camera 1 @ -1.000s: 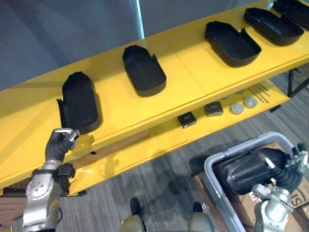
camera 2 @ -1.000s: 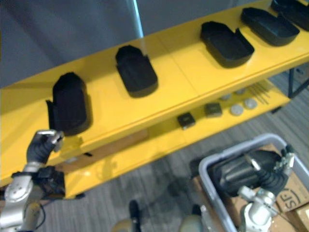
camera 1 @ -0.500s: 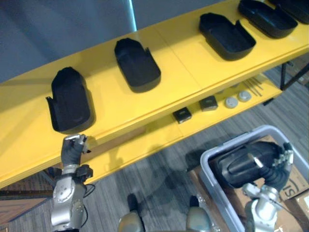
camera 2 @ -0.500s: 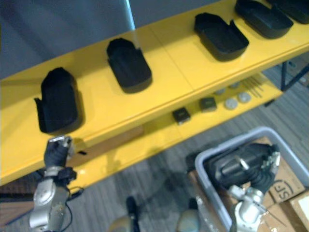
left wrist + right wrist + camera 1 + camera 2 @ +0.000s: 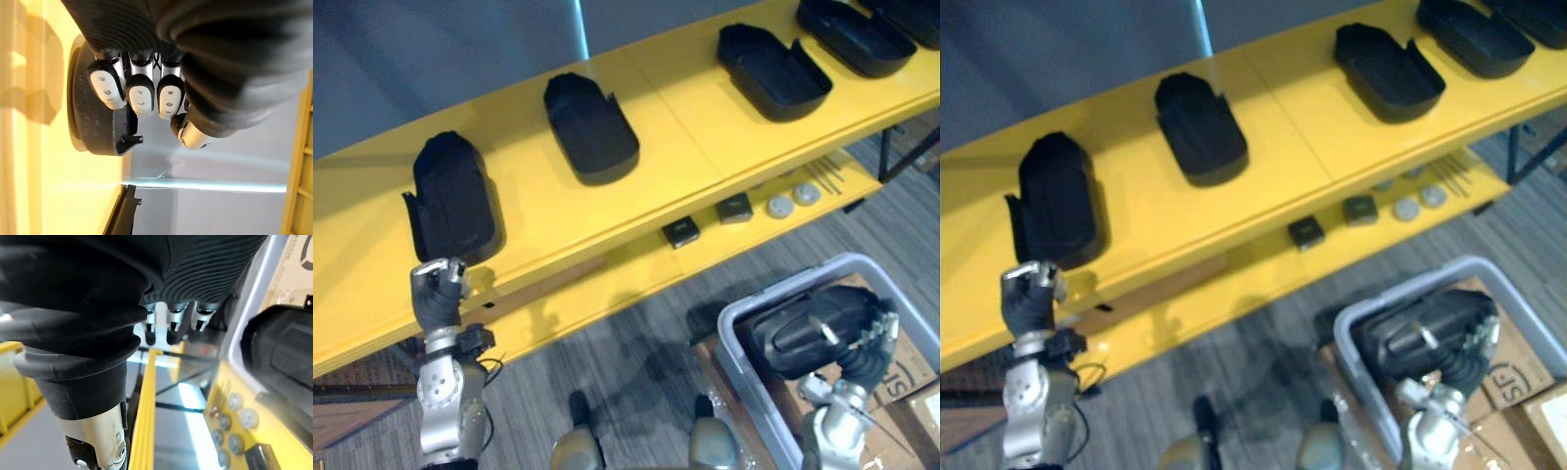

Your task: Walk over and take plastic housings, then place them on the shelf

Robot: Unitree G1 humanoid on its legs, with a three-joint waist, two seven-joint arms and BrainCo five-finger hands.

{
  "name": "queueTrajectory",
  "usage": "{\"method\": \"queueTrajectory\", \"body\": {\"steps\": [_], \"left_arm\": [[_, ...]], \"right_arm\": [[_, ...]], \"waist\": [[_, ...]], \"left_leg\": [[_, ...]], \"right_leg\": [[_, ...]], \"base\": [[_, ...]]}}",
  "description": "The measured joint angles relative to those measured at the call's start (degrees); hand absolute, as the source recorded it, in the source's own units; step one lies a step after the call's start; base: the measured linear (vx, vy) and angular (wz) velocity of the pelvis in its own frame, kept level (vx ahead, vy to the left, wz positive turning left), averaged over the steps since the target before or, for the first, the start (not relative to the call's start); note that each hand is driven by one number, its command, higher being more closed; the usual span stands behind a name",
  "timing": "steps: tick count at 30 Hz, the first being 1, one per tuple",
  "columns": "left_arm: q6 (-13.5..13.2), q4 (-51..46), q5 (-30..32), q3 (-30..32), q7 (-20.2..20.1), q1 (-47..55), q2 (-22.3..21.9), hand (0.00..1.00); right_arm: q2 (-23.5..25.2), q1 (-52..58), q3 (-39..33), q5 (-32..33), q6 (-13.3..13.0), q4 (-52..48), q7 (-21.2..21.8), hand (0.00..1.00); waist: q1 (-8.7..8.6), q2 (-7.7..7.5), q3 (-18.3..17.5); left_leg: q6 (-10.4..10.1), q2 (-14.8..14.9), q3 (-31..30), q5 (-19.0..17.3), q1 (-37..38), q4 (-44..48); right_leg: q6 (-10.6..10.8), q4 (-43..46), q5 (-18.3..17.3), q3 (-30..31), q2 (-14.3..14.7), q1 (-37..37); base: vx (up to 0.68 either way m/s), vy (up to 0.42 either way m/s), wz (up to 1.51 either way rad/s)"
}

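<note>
Several black plastic housings lie on the yellow shelf top point(image 5: 685, 147): the leftmost housing point(image 5: 455, 201), a second housing point(image 5: 590, 127), a third housing point(image 5: 773, 70) and more at the far right. My left hand point(image 5: 435, 294) hovers just in front of the shelf edge, below the leftmost housing point(image 5: 95, 117). Its fingers point(image 5: 139, 93) are curled and hold nothing. Another black housing point(image 5: 803, 333) lies in a grey bin point(image 5: 744, 318) at the lower right. My right hand point(image 5: 867, 343) is at that housing's right end, fingers point(image 5: 173, 328) open, with the housing point(image 5: 283, 357) beside them.
On the lower yellow shelf sit two small black boxes point(image 5: 683, 233) and several grey discs point(image 5: 780, 207). The grey bin rests on cardboard boxes point(image 5: 906, 372). Grey carpet floor point(image 5: 636, 343) lies between me and the shelf.
The whole view has shifted, so the camera has moved. My left hand has drifted slightly left below the leftmost housing. My right hand stays by the housing in the bin.
</note>
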Motion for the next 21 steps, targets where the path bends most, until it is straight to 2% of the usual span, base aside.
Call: {"method": "queueTrajectory", "body": {"steps": [8,11,17,21], "left_arm": [[0.38,1.58,0.02,0.00,0.44,-1.10,0.00,1.00],[0.37,2.81,0.12,0.00,2.43,-1.91,0.03,1.00],[0.36,4.09,0.09,0.00,3.68,-2.38,0.04,1.00],[0.36,4.21,0.05,0.17,4.38,-3.82,0.06,1.00]], "right_arm": [[0.00,-0.10,0.71,0.04,0.00,0.01,0.13,0.00],[-0.02,-0.12,0.88,0.04,0.00,0.06,0.15,0.00],[-0.06,-0.20,0.91,0.11,-0.14,0.23,0.18,0.00],[-0.11,-0.50,1.00,0.11,-0.17,0.23,0.18,0.00]], "waist": [[-0.01,-0.35,0.32],[-0.04,-0.37,0.33],[0.01,-0.37,0.49],[-0.11,-0.26,2.28]], "left_leg": [[-0.11,0.00,0.07,-0.10,-0.01,0.00],[-0.13,0.00,0.18,-0.13,0.00,0.01],[-0.13,0.00,1.10,-0.44,0.07,0.24],[-0.12,0.00,1.39,-0.46,0.00,0.30]], "right_leg": [[0.01,-0.05,0.01,0.03,0.00,-0.05],[0.01,-0.04,0.02,0.13,0.00,-0.05],[0.03,0.05,0.03,0.89,-0.01,-0.42],[0.10,0.36,0.08,1.41,-0.01,-0.98]], "base": [[0.00,0.000,0.00],[0.00,0.000,0.00],[0.00,0.000,-0.05],[-0.01,0.000,-0.05]]}}
